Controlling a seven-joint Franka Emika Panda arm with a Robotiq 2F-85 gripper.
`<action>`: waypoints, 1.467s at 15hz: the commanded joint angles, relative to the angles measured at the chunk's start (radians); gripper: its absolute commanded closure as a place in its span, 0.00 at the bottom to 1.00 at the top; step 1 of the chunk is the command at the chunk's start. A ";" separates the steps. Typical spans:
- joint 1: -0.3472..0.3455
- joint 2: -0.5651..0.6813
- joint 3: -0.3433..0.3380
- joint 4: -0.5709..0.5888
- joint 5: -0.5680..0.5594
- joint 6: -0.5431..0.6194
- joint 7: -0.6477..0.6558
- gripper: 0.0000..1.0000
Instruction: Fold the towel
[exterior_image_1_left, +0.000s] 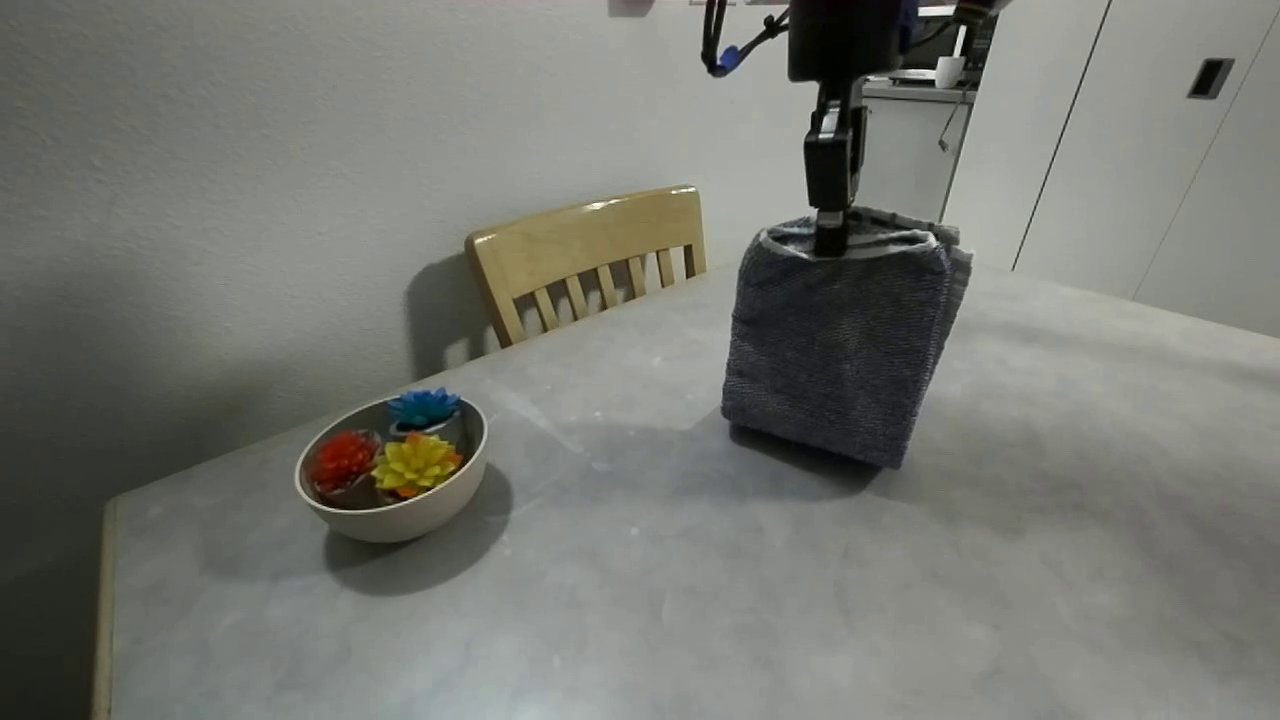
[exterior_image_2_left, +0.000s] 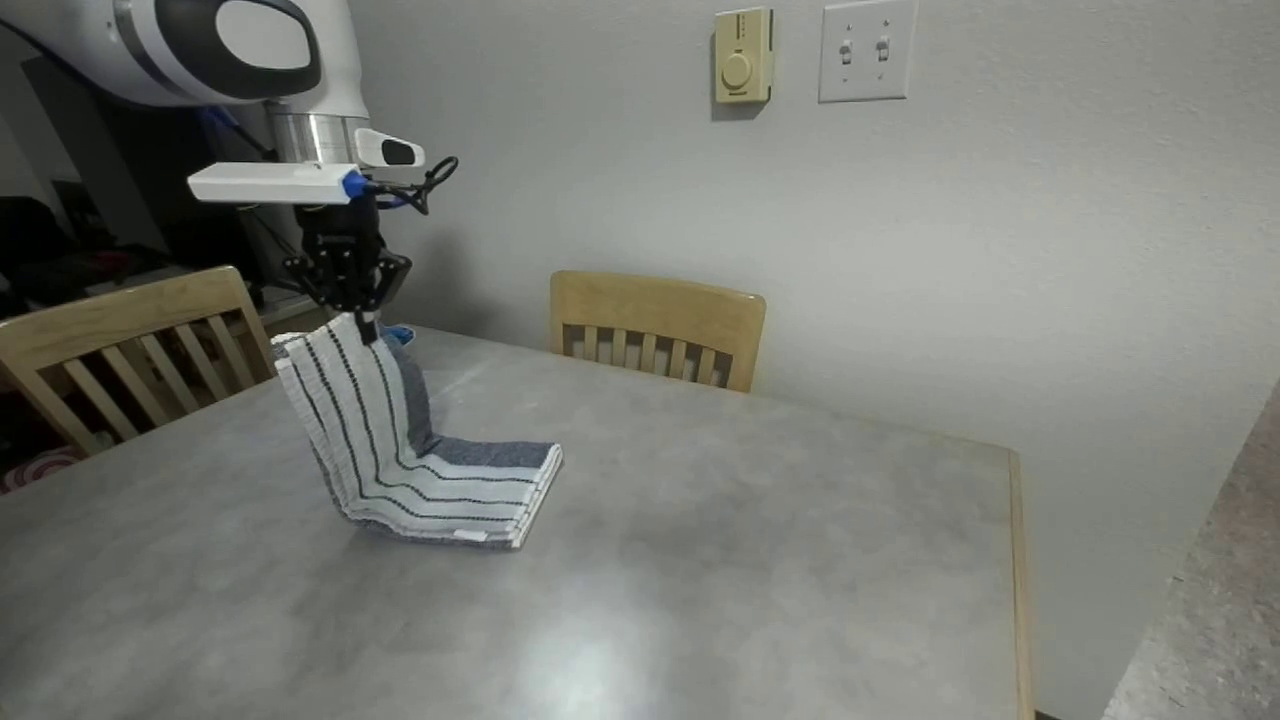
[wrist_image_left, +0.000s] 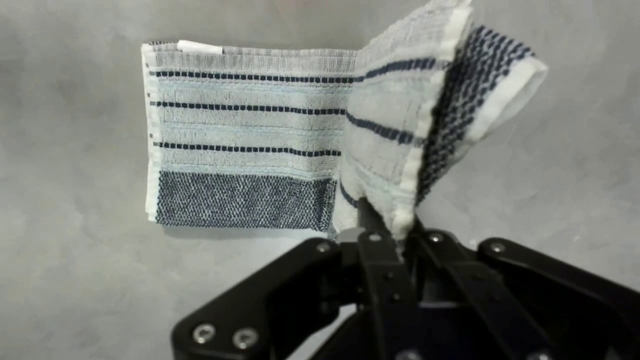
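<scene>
The towel (exterior_image_1_left: 830, 350) is blue-grey on one side; it also shows in an exterior view (exterior_image_2_left: 450, 490) with white, dark-striped fabric and a blue-grey band. It is in folded layers. One half lies flat on the table and the other half is lifted upright, bent in an L. My gripper (exterior_image_1_left: 832, 235) points down and is shut on the top edge of the lifted half, as an exterior view (exterior_image_2_left: 367, 328) also shows. In the wrist view the towel (wrist_image_left: 245, 125) lies flat at the left, and its raised edge runs between the fingertips (wrist_image_left: 390, 215), partly hiding them.
A bowl (exterior_image_1_left: 400, 515) with red, blue and yellow artificial plants stands on the grey table (exterior_image_1_left: 600, 620). A wooden chair (exterior_image_1_left: 590, 235) stands against the table by the wall. Further chairs (exterior_image_2_left: 130, 320) show in an exterior view, at the back (exterior_image_2_left: 655, 295) and beside the arm.
</scene>
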 joint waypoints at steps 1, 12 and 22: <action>-0.030 -0.036 -0.009 -0.015 0.019 -0.035 -0.047 0.98; -0.137 -0.005 -0.041 0.015 0.143 -0.089 -0.196 0.98; -0.196 0.146 -0.056 0.150 0.119 -0.240 -0.422 0.98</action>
